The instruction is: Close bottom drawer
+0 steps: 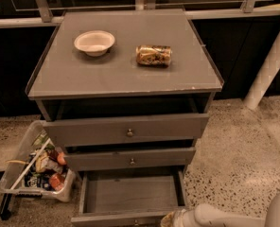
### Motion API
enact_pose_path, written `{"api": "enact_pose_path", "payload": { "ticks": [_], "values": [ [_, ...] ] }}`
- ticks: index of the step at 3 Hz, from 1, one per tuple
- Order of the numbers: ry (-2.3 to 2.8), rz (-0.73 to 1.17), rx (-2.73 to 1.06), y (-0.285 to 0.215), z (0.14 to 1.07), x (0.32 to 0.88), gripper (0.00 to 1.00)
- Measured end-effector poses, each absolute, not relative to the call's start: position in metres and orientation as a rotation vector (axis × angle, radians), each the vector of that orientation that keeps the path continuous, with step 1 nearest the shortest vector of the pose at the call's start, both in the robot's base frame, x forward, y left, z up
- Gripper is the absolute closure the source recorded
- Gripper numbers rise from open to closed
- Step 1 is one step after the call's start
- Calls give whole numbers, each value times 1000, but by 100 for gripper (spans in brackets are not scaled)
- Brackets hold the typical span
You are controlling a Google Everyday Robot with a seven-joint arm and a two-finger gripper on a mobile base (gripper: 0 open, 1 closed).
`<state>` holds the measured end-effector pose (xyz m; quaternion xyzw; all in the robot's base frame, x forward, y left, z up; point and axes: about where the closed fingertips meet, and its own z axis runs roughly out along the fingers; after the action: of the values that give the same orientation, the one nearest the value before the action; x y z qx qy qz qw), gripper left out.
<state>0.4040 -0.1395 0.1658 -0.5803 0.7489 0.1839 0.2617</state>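
Observation:
The grey cabinet has three drawers. The bottom drawer (130, 193) is pulled far out, showing its plain grey tray with nothing in it; its front edge (121, 218) runs along the bottom of the view. The middle drawer (130, 159) and top drawer (126, 129) are each out a little, with small round metal knobs. My gripper (172, 218) is at the bottom right, at the right end of the bottom drawer's front, with the white arm (234, 216) behind it.
A white bowl (94, 42) and a can lying on its side (153, 55) rest on the cabinet top. A clear bin of snacks (36, 167) sits on the floor to the left. A white post (270, 60) stands at right. Speckled floor lies to the right.

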Motion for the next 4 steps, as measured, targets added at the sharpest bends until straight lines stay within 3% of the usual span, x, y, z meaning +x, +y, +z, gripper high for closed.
{"api": "enact_pose_path", "payload": {
  "ticks": [2,3,4],
  "values": [
    [1980,498,-1570,-134,167,420,14],
    [1937,496,-1580,-128,170,430,16],
    [1852,486,-1597,-118,183,463,39]
  ]
}}
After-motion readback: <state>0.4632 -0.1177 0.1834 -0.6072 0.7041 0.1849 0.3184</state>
